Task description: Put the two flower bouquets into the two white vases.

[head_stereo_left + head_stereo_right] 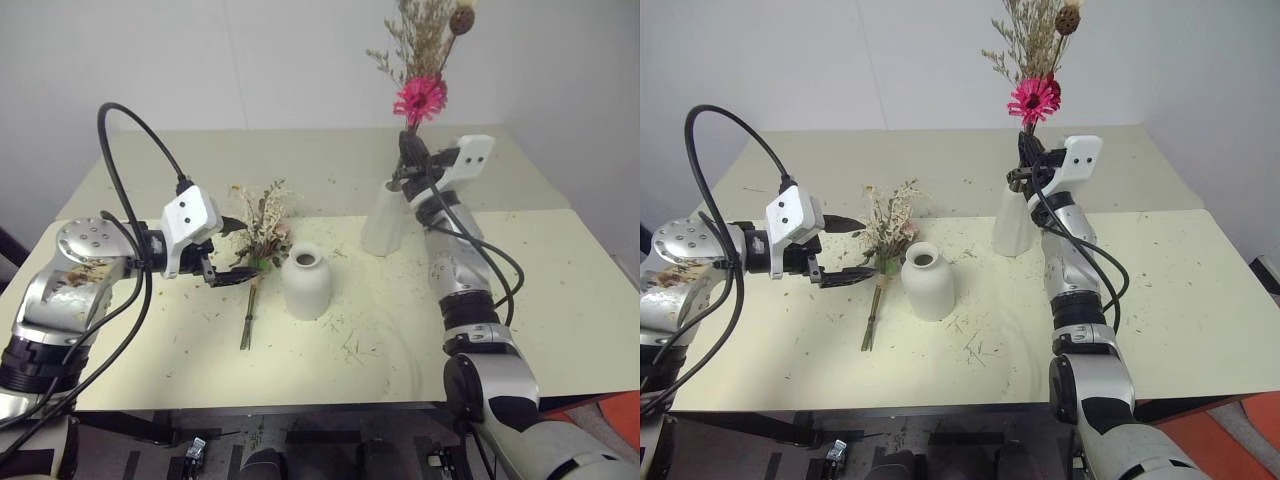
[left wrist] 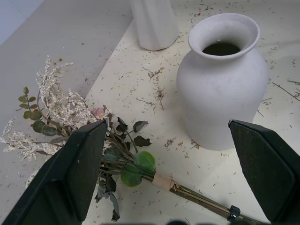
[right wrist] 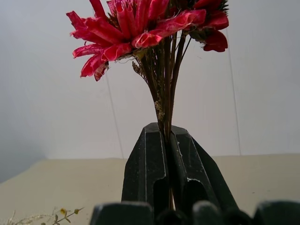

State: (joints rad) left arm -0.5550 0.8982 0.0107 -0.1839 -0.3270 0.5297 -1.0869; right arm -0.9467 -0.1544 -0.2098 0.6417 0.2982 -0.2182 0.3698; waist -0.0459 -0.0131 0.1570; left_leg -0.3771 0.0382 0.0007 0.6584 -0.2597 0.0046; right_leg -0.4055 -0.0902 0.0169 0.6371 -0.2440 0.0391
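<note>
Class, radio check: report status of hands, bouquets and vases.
Right hand shut on magenta bouquet, above tall vase. Left hand open by pink bouquet, flat on table. Round vase empty.

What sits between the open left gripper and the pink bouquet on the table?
Nothing visible. The left gripper hangs open right at the pink bouquet, which lies flat on the table. The round vase stands just beside it, not in the path.

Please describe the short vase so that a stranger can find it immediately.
On the pale yellow-green table, look near the middle, beside the pale pink bouquet lying flat. The short, round-bodied matte white vase stands there empty; unlike the taller, slim white vase behind it, it has a wide mouth.
</note>
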